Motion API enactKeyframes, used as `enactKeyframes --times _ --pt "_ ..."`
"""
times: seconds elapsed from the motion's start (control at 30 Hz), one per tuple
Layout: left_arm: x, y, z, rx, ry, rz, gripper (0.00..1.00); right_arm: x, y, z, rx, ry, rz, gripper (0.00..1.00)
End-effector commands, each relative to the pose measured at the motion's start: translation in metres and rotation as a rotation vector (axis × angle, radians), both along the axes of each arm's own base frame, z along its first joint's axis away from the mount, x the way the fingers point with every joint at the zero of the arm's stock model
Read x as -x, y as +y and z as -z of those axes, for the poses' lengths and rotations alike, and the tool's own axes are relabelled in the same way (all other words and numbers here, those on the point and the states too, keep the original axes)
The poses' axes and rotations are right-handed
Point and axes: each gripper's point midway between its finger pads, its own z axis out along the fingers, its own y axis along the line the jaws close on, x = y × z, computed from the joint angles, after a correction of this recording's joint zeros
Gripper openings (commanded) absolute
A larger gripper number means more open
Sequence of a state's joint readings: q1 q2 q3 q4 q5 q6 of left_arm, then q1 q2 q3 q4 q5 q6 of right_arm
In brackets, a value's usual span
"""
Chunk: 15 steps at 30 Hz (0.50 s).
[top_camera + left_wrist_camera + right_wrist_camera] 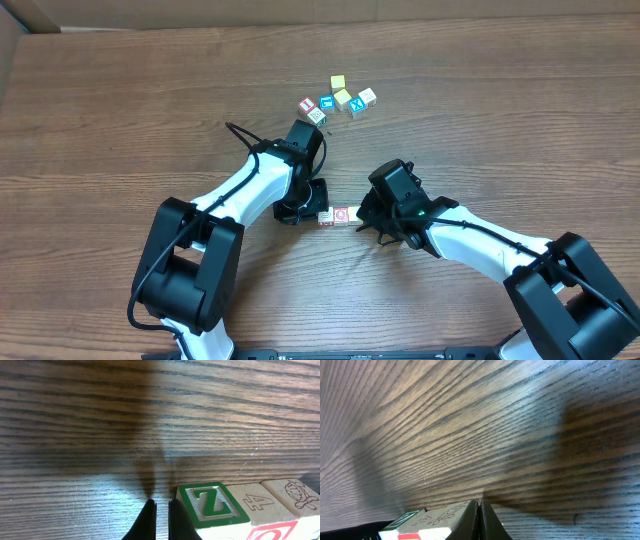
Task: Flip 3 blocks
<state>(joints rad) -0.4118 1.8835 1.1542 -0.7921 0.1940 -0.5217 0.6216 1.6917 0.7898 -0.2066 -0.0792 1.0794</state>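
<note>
Both arms fold inward toward each other, wrists tipped downward. The left gripper (161, 509) has its jaws drawn together, and the right gripper (479, 506) is likewise closed, fingertips meeting at a point

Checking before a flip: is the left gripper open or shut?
Shut: the left gripper has its fingertips almost together, nothing between them.

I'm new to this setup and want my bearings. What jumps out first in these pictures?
At centre, the left gripper and right gripper, both shut, flank a short row of blocks. The green Z block ends that row nearest the left gripper. A loose cluster of coloured cubes sits farther back.
</note>
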Motion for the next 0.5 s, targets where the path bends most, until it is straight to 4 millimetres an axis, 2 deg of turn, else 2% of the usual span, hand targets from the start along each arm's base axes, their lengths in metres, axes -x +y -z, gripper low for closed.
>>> enactKeyframes --times 0.0,0.23,0.37,0.47 --pt "0.004 -0.001 0.006 0.005 0.019 -0.001 0.04 0.003 0.0 0.003 -0.002 0.011 -0.01 0.04" --pt "0.002 0.002 0.006 -0.011 0.012 0.003 0.04 0.002 0.0 0.003 0.002 0.009 -0.016 0.09" --pt "-0.001 0.021 0.009 -0.12 -0.013 -0.002 0.04 0.0 -0.002 -0.003 0.023 -0.026 -0.05 0.1" --pt "-0.002 0.022 0.009 -0.126 -0.02 -0.003 0.04 -0.002 -0.007 -0.008 0.04 -0.031 -0.042 0.09"
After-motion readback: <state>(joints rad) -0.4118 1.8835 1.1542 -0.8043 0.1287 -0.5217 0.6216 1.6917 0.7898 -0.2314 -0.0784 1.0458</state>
